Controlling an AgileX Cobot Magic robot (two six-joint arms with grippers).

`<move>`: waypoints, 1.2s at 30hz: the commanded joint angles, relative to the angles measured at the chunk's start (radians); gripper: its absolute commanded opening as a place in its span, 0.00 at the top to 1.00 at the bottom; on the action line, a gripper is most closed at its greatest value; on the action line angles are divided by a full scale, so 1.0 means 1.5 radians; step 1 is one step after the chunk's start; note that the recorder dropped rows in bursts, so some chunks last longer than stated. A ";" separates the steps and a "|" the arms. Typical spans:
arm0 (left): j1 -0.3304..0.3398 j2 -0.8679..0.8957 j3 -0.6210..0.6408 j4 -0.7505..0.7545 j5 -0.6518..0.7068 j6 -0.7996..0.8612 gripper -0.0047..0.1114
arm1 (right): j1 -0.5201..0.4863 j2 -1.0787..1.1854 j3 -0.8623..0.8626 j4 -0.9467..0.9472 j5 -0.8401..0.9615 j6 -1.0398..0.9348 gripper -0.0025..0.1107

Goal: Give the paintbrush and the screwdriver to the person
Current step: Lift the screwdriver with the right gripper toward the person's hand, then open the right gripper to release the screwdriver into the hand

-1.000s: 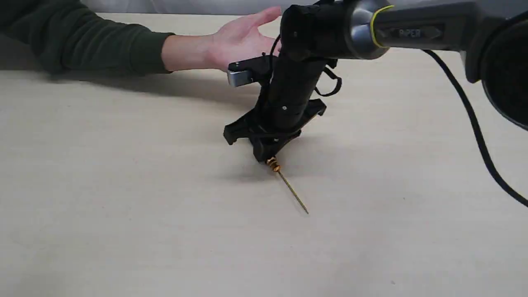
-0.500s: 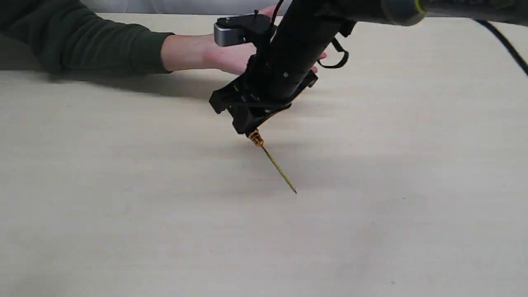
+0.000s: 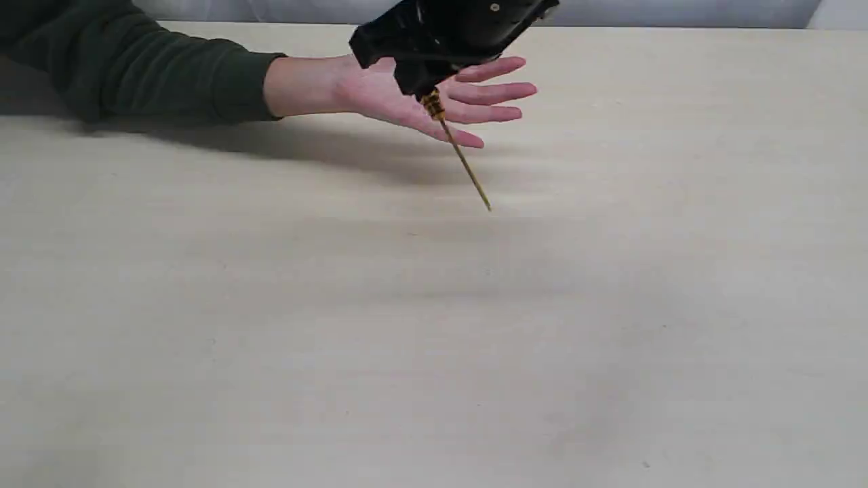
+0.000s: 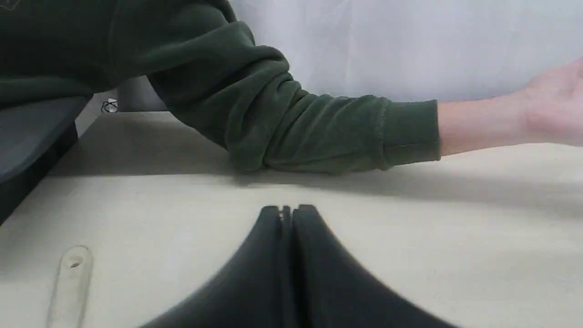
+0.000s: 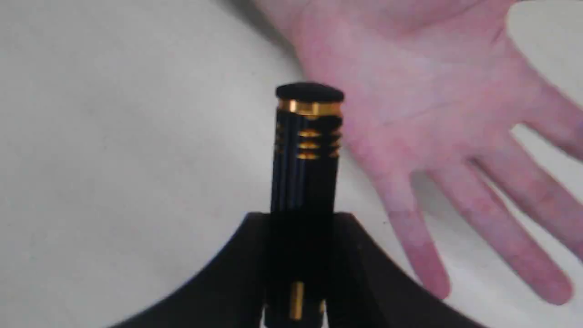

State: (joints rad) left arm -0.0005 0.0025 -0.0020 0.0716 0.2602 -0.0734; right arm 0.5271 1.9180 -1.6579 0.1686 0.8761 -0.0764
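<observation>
My right gripper (image 3: 422,83) is shut on the screwdriver's (image 3: 461,156) black ribbed handle (image 5: 307,150). It holds the tool in the air just in front of the person's open palm (image 3: 447,95). The gold collar and thin shaft slope down away from the hand, with the tip clear of the table. In the right wrist view the handle's cap sits beside the spread palm (image 5: 410,86). My left gripper (image 4: 287,210) is shut on nothing, well above the table, facing the green sleeve (image 4: 296,123). The paintbrush's pale handle with its hole (image 4: 68,282) lies on the table; the bristles are out of view.
The pale wooden table (image 3: 434,352) fills the exterior view. A dark grey object (image 4: 27,136) stands at the table's edge in the left wrist view, under the person's upper arm. A white backdrop (image 4: 410,41) runs behind the table.
My right gripper has lifted the screwdriver off the table and carried it up and back to the person's hand. The hand has spread flat, palm up.
</observation>
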 commanded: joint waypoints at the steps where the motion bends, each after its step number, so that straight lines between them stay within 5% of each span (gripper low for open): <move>1: -0.004 -0.002 0.001 -0.003 -0.007 -0.001 0.96 | -0.001 0.018 -0.047 -0.065 -0.006 0.051 0.94; 18: -0.004 -0.002 0.001 -0.001 -0.007 -0.001 0.96 | -0.002 0.211 -0.305 -0.217 0.108 0.153 0.94; 29: -0.004 -0.002 0.001 -0.001 -0.007 -0.001 0.96 | -0.026 0.247 -0.345 -0.228 0.113 0.170 0.93; 36: -0.004 -0.002 0.001 -0.001 -0.007 -0.001 0.96 | -0.041 0.247 -0.345 -0.217 0.110 0.170 0.71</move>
State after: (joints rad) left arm -0.0005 0.0025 -0.0020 0.0716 0.2602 -0.0734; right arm 0.4730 2.2889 -2.1668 -0.1667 1.0448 0.1733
